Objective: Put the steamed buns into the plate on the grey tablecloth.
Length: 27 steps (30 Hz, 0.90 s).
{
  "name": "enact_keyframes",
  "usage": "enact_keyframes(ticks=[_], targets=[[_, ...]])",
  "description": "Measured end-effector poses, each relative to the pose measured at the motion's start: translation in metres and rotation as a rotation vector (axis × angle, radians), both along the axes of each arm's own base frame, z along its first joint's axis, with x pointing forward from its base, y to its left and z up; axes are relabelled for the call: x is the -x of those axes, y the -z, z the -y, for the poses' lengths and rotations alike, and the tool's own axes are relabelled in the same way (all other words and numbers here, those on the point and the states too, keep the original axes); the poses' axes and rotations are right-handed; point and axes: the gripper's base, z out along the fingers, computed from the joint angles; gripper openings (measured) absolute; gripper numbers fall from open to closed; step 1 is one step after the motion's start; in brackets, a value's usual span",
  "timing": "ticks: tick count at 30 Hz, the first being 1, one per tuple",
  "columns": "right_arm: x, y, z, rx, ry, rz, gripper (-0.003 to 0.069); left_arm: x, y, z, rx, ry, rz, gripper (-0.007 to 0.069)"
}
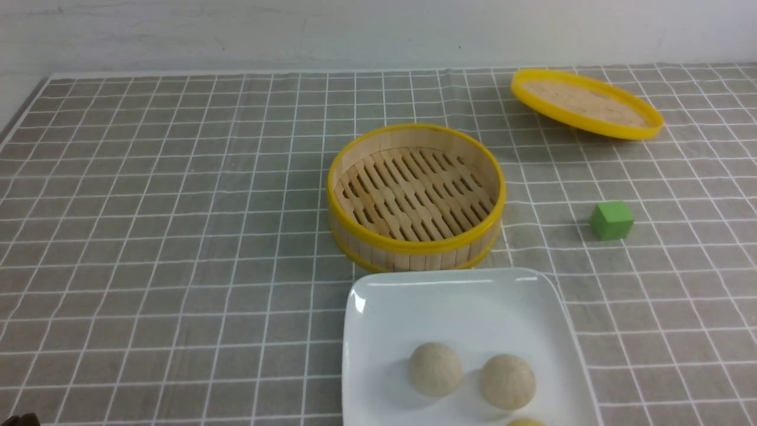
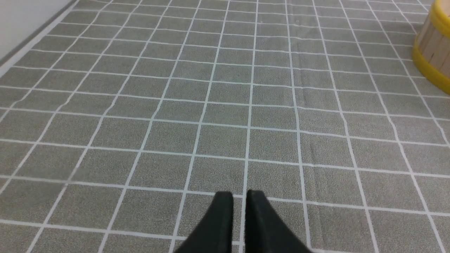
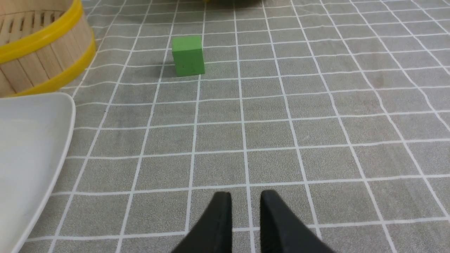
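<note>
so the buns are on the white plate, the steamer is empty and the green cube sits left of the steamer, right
Not quite: the green cube sits to the right of the steamer, not the left, as the front view shows. The rest holds: the buns are on the white plate and the steamer is empty.

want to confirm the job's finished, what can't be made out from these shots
- Third bun: cut off by the front view's lower edge; only its top shows, beside two whole buns.
- Plate: its near side lies outside that view, so its full contents are unknown.
- Lid: tilted; what props it is hidden.
- Both arms: only the left gripper and right gripper tips show.
</note>
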Motion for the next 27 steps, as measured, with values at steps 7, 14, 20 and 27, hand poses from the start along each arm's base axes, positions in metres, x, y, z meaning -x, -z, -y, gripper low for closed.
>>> enact_keyframes(ticks=[7,14,20,27], targets=[[0.0,0.0,0.0,0.0,0.0,0.0,0.0155,0.0,0.0001,0.0,0.0,0.0,-0.001,0.009],[0.0,0.0,0.0,0.0,0.0,0.0,0.0166,0.0,0.0,-0.0003,-0.01,-0.001,-0.001,0.009],[0.0,0.0,0.0,0.0,0.0,0.0,0.0173,0.0001,0.0001,-0.0007,-0.021,-0.002,-0.002,0.009],[0.0,0.0,0.0,0.0,0.0,0.0,0.0183,0.0001,0.0001,-0.0008,-0.023,-0.002,-0.002,0.0097]])
